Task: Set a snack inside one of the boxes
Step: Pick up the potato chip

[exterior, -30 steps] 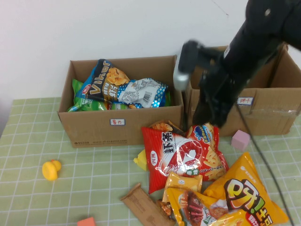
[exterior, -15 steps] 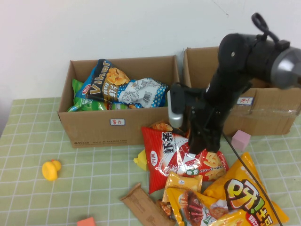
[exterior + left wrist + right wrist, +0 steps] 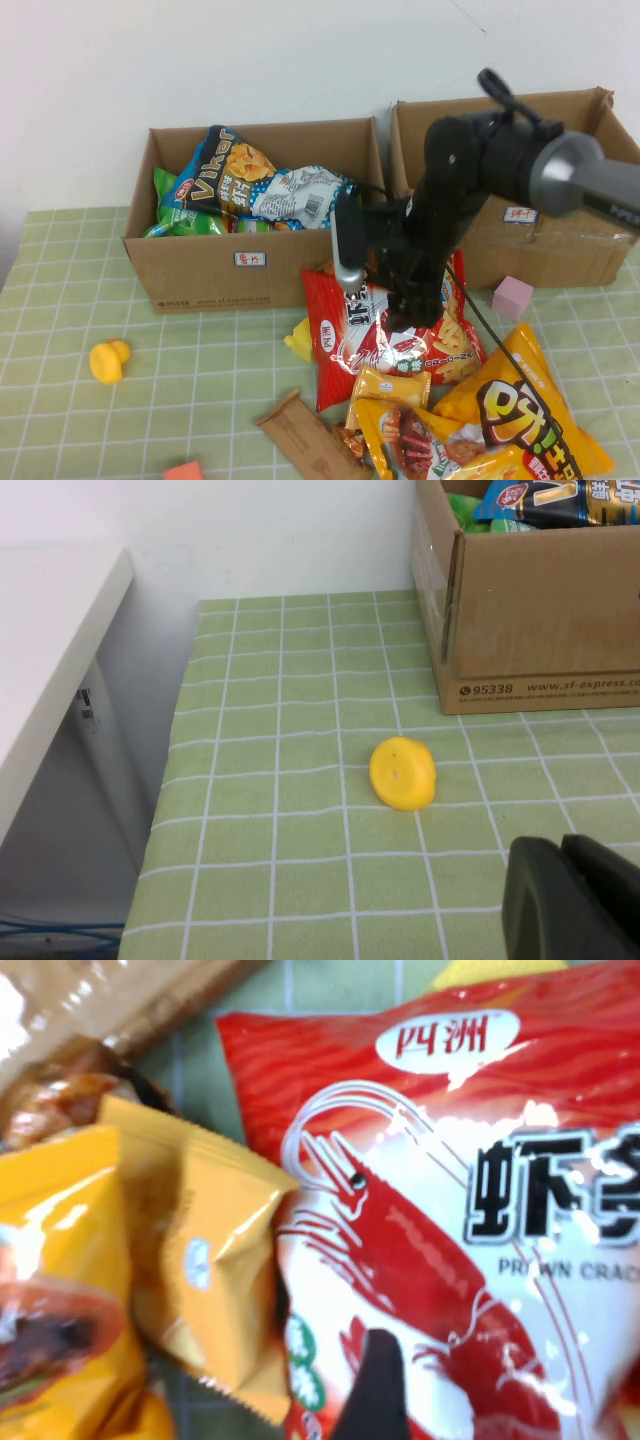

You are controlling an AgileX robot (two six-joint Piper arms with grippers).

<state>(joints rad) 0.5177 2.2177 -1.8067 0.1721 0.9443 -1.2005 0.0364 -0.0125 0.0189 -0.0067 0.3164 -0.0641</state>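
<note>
At the near edge of the tabletop (image 3: 60, 300) we find a heap of snacks: a large orange chip bag (image 3: 525, 415), a yellow packet printed with dark meat pieces (image 3: 420, 440), a small orange-yellow packet (image 3: 390, 385) and a flat brown wrapper (image 3: 305, 432), with a small red block (image 3: 183, 470) at the very edge. Just behind this heap lies the red prawn cracker bag (image 3: 345, 335), flat on the green checked cloth and overlapping a yellow item (image 3: 298, 338) at its left side. The right gripper (image 3: 405, 315) sits low directly over this bag, apart from both boxes; in the right wrist view the bag's prawn print (image 3: 420, 1260) fills the picture and one dark fingertip (image 3: 375, 1390) shows against it, and the jaws stand wide open and have hold of nothing. To the left a yellow rubber duck (image 3: 107, 360) stands alone, and the left gripper (image 3: 570, 900) hangs near it at the robot's left, its jaws closed. A pink cube (image 3: 512, 297) rests on the right. Farthest back, against the wall, stand two open cardboard boxes: the left box (image 3: 200, 270) holds a blue Viker bag (image 3: 220, 175), a white-blue bag (image 3: 300, 195) and green packets (image 3: 175, 215); the right box (image 3: 560, 240) shows no contents from here.
</note>
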